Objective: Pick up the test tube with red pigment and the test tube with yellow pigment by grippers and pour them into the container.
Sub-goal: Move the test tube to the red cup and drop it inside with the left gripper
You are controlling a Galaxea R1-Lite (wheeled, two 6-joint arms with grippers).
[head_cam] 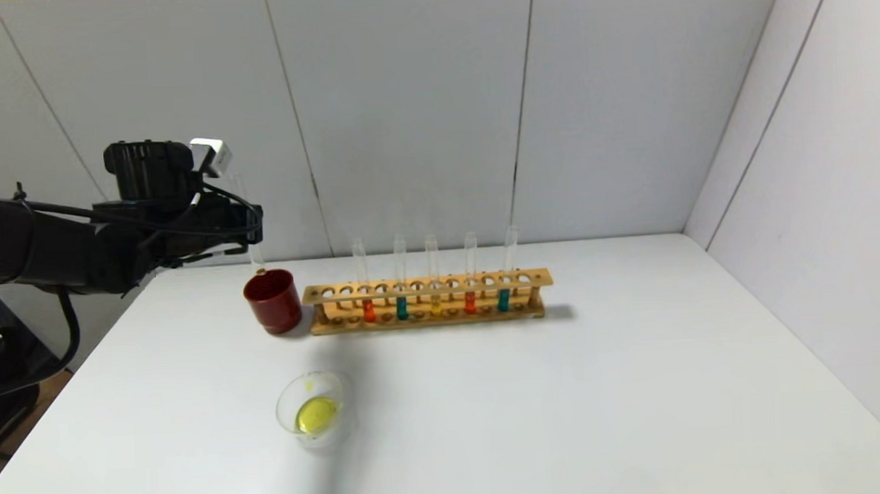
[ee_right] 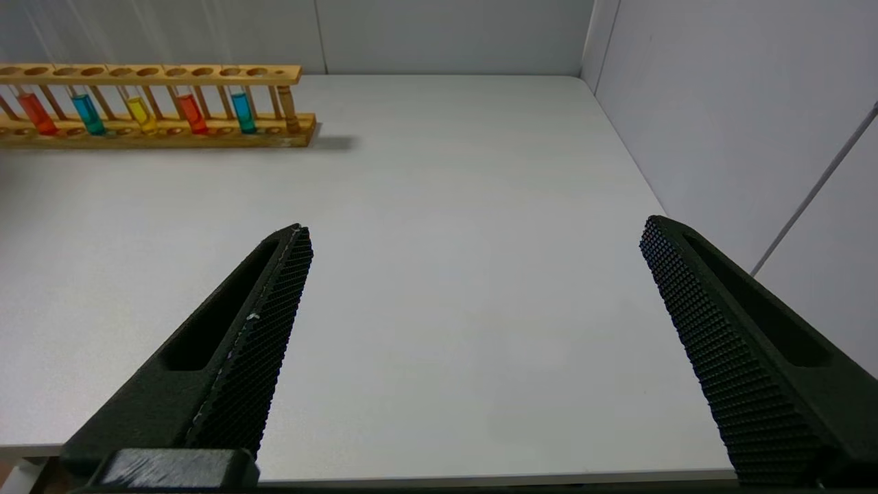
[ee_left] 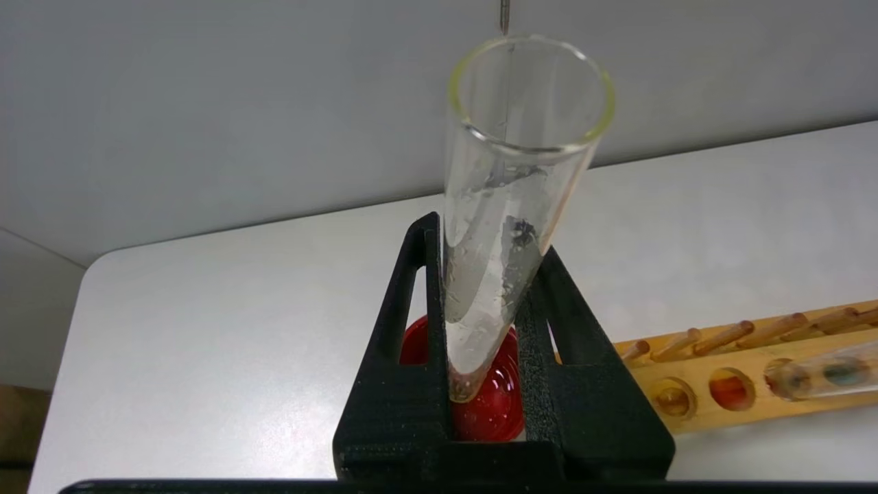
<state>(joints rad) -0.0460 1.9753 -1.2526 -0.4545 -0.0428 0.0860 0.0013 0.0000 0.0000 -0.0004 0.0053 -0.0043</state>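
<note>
My left gripper [head_cam: 250, 227] is shut on a clear test tube [head_cam: 248, 211] held upright, its round bottom just above the dark red cup [head_cam: 273, 301]. In the left wrist view the gripper [ee_left: 488, 237] grips this tube [ee_left: 511, 171], which holds no liquid column, only a faint yellowish trace at the bottom. The clear glass container [head_cam: 285, 406] at the front left holds yellow liquid. In the rack stand a red tube [head_cam: 368, 309], a yellow tube [head_cam: 436, 305] and another red tube [head_cam: 470, 302]. My right gripper [ee_right: 475, 226] is open and empty over the table's right side.
The wooden rack [head_cam: 427, 285] stands at the back centre, right of the red cup, with two teal tubes [head_cam: 402, 308] [head_cam: 503, 300]. It also shows in the right wrist view [ee_right: 158, 137]. Grey walls close the back and right.
</note>
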